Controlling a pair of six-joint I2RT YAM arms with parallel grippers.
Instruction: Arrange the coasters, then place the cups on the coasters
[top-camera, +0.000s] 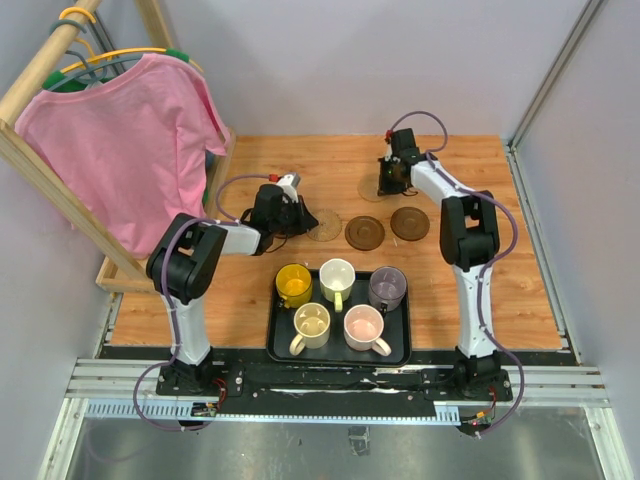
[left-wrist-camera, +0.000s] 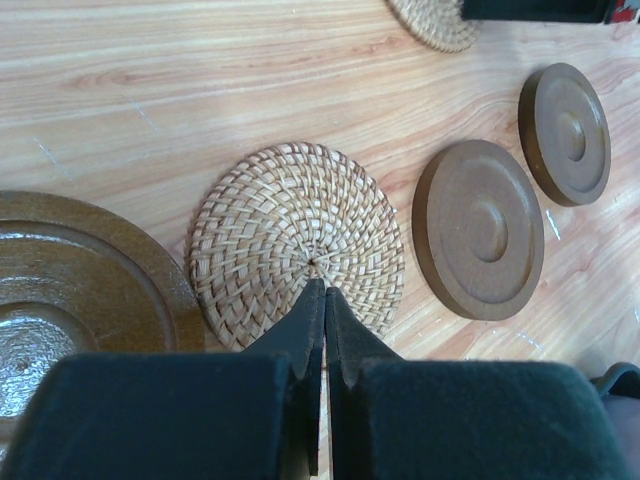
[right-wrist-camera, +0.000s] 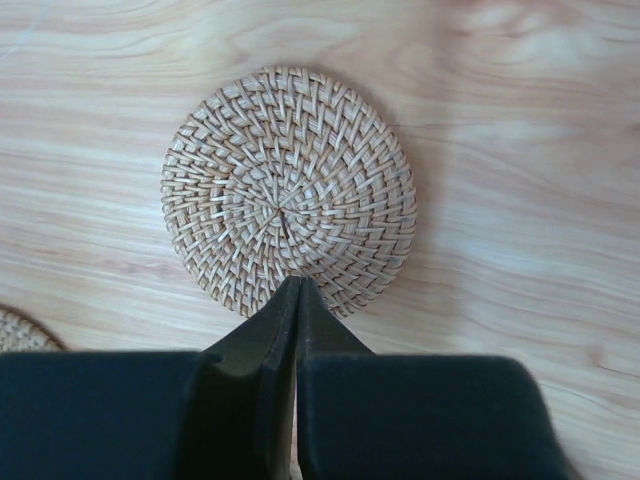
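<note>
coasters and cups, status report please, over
Both shut: left gripper over a woven coaster, right gripper over the second woven coaster. All five cups on the black tray, none on coasters. Nothing blocking.

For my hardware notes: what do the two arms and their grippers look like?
Both the left arm and right arm have white links, bulky black joints and looping purple cables. The left gripper and right gripper have black tapering fingers on blocky black bodies.
</note>
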